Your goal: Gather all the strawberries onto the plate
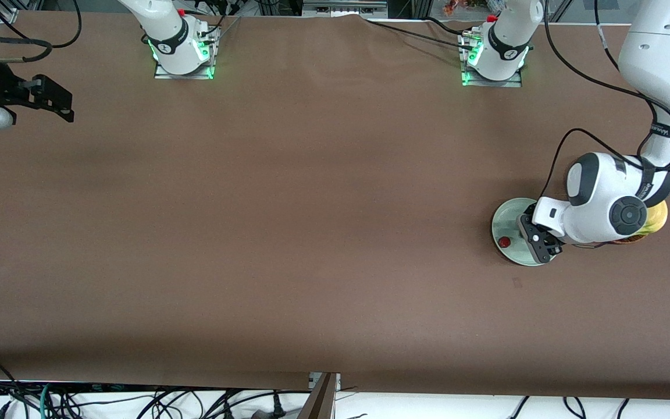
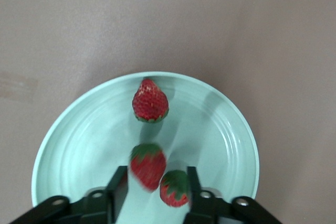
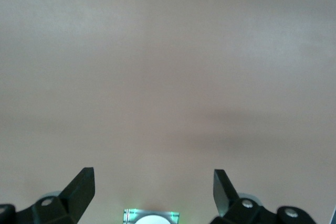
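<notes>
Starting at the nine o'clock edge of the front view, you have the right gripper (image 1: 50,99), jaws spread wide with nothing between them, parked over bare table (image 1: 312,203) at the right arm's end; that arm waits, probably to keep out of the way. Moving across to about four o'clock, you find the plate (image 1: 506,218), with one strawberry visible as a red dot near its rim; the left arm covers the rest. Over the plate hangs the left gripper (image 2: 154,190), jaws parted and gripping nothing. Its wrist view lists three strawberries (image 2: 150,101) in the dish: one toward the rim, two close together between the fingers, one of those blurred, which suggests it has just been dropped. Judged so, the collection looks complete. Past the arm, something yellow (image 1: 656,216) peeks out; you cannot tell what it is.
</notes>
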### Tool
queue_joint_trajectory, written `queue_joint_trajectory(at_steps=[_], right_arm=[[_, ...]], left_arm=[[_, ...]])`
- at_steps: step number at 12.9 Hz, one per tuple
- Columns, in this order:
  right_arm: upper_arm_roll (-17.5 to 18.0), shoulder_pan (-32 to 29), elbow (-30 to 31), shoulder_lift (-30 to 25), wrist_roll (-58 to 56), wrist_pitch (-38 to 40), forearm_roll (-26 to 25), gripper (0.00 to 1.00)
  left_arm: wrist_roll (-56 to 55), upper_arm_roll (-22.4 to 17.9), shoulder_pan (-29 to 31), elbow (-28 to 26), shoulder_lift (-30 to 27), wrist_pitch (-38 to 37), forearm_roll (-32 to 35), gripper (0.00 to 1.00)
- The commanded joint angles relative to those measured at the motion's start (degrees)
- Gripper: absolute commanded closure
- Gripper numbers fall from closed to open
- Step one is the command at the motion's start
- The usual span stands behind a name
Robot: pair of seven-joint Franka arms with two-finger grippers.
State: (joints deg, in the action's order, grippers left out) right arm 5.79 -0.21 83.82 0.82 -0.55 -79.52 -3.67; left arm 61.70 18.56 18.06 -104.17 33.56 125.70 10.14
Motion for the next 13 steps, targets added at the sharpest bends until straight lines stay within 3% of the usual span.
queue_joint_trajectory(at_steps=[1,4,7,11,13], right_arm=[[-0.9,-0.8,1.5,-0.3,-0.3,1.3,-0.7,0.00],[-2.2,-0.6,1.3,0.1,-3.5,0.9,-0.3,0.00],[-2.3,-0.7,0.6,0.2,-3.3,0.9,-0.2,0.00],[-2.4,-0.6,0.6,0.2,-3.3,1.4,-0.4,0.00],[-2.4,-0.6,0.6,0.2,-3.2,1.4,-0.4,0.00]], left_arm=[[1.7,0.9,0.9,0.2,-3.1,-2.7,0.2,0.00],[-1.6,1.0,0.9,3.3,-8.1,-12.5,-2.1,0.00],[-10.1,1.0,0.2,12.7,-8.4,-27.8,-3.7,0.00],[-32.0,2.7,-1.1,25.4,-8.6,-42.6,-3.7,0.00],[-41.4,2.2,-2.9,27.6,-12.2,-45.7,-3.8,0.00]])
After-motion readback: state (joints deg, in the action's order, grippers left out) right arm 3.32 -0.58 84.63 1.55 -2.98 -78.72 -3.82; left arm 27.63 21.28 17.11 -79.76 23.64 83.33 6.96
